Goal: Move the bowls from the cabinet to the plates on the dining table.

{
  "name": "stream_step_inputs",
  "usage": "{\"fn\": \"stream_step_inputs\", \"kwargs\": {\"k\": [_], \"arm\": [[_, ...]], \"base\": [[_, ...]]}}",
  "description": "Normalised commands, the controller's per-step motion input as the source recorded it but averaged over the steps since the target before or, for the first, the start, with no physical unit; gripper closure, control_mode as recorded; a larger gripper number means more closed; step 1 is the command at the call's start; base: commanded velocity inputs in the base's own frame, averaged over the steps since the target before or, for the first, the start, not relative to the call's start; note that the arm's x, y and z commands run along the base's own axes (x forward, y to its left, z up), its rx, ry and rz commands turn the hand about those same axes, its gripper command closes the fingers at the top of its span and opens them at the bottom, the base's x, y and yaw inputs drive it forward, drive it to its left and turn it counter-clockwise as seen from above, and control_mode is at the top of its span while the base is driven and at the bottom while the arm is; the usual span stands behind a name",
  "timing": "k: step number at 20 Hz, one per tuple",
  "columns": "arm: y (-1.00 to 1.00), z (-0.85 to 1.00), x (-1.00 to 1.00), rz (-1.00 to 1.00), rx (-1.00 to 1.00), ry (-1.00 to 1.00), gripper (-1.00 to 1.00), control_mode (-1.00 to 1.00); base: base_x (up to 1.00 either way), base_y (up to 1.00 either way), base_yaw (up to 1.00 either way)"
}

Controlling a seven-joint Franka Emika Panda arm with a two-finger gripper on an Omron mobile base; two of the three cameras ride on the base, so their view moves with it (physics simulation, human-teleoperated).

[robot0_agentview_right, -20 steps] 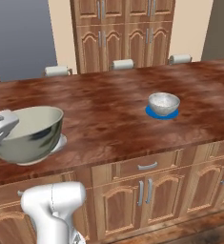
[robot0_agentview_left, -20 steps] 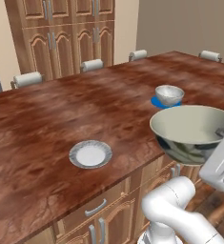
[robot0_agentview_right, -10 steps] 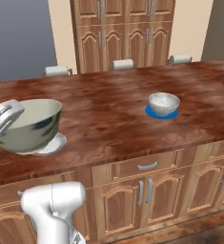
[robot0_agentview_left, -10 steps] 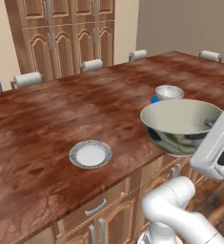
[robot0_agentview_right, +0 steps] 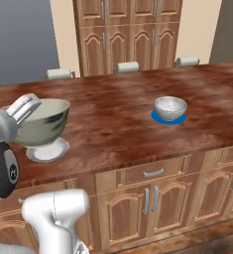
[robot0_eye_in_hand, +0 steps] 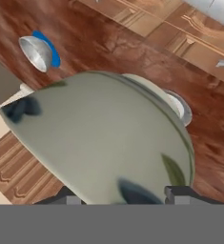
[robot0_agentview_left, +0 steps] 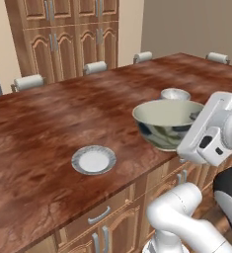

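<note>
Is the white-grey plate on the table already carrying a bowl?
No: in the left base view the white-grey plate lies bare on the dining table, while the grey-green bowl is held in the air by the gripper.

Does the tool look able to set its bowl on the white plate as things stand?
Probably yes. The tool holds the grey-green bowl above the table, and the white plate lies bare with nothing standing between them.
</note>
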Motion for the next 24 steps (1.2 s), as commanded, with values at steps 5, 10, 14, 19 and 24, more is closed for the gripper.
{"fn": "stream_step_inputs", "kwargs": {"k": [5, 10, 14, 19, 24], "arm": [[0.0, -0.41, 0.72, 0.12, 0.0, -0.1, 1.0, -1.0], [0.0, -0.42, 0.7, 0.14, 0.0, -0.1, 1.0, -1.0], [0.0, -0.39, 0.64, 0.17, 0.0, -0.12, 1.0, -1.0], [0.0, -0.42, 0.63, 0.18, 0.0, -0.12, 1.0, -1.0], [0.0, -0.51, 0.39, 0.23, -0.1, -0.13, 1.0, -1.0]], "base": [[0.0, 0.0, 0.0], [0.0, 0.0, 0.0], [0.0, 0.0, 0.0], [0.0, 0.0, 0.0], [0.0, 0.0, 0.0]]}}
